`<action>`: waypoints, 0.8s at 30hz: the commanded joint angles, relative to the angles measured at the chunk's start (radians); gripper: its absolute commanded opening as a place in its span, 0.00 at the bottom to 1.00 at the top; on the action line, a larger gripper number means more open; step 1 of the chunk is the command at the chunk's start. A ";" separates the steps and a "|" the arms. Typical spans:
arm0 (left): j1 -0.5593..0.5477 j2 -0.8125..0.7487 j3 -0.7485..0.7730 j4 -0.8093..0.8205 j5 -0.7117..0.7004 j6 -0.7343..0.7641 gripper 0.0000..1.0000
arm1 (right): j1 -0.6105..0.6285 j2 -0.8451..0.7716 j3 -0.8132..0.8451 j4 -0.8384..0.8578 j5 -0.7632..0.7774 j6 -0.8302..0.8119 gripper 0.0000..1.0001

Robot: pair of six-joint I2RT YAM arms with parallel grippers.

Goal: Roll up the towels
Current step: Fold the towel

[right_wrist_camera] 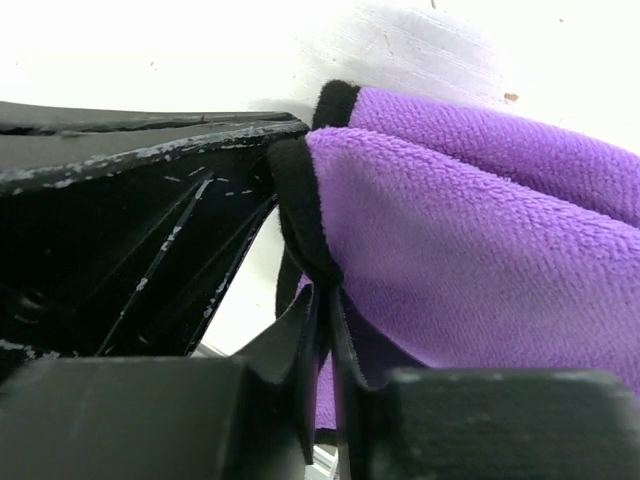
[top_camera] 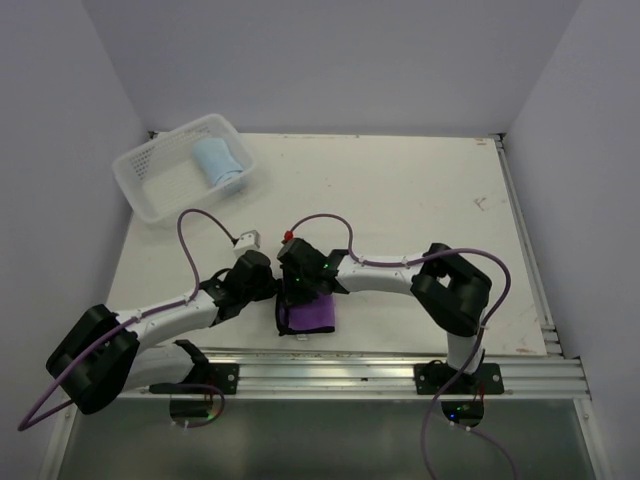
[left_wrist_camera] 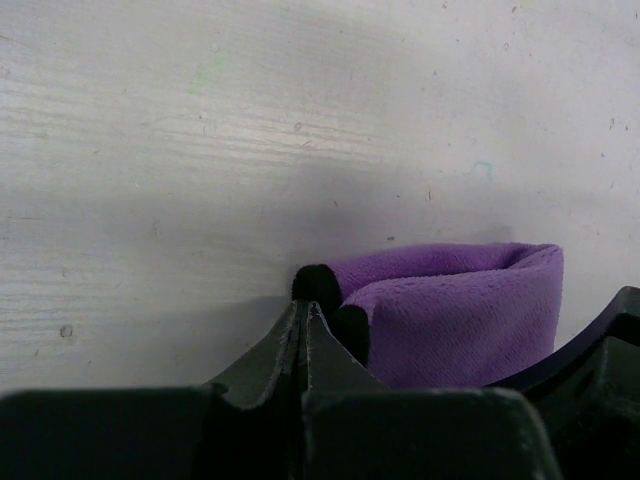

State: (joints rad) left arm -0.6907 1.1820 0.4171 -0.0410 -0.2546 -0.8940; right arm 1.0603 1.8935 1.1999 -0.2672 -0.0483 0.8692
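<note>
The purple towel [top_camera: 312, 317] with a black hem lies folded over near the table's front edge, between the two arms. My right gripper [right_wrist_camera: 330, 295] is shut on its black hem, with cloth showing between the fingers; from above it stands at the towel's far left corner [top_camera: 297, 297]. My left gripper [left_wrist_camera: 305, 300] is shut, and its tips touch the hem's corner on the purple towel [left_wrist_camera: 460, 310] with no cloth showing between them. Its dark fingers [right_wrist_camera: 150, 200] lie close beside the purple towel [right_wrist_camera: 480, 250]. The light blue towel [top_camera: 218, 162] sits rolled in the basket.
The white lattice basket [top_camera: 140, 178] stands at the table's far left corner. A metal rail [top_camera: 400, 372] runs along the front edge just below the purple towel. Purple cables [top_camera: 190, 240] loop above both arms. Walls close in the table's sides and back.
</note>
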 commanded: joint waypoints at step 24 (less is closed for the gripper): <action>-0.003 -0.140 0.140 -0.169 -0.098 0.086 0.00 | -0.011 -0.298 -0.032 -0.101 0.111 -0.047 0.36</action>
State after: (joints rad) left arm -0.6903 1.0752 0.4980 -0.1688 -0.3145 -0.8417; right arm 1.0588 1.7027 1.1931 -0.3359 0.0063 0.8497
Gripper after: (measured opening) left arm 0.005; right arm 0.376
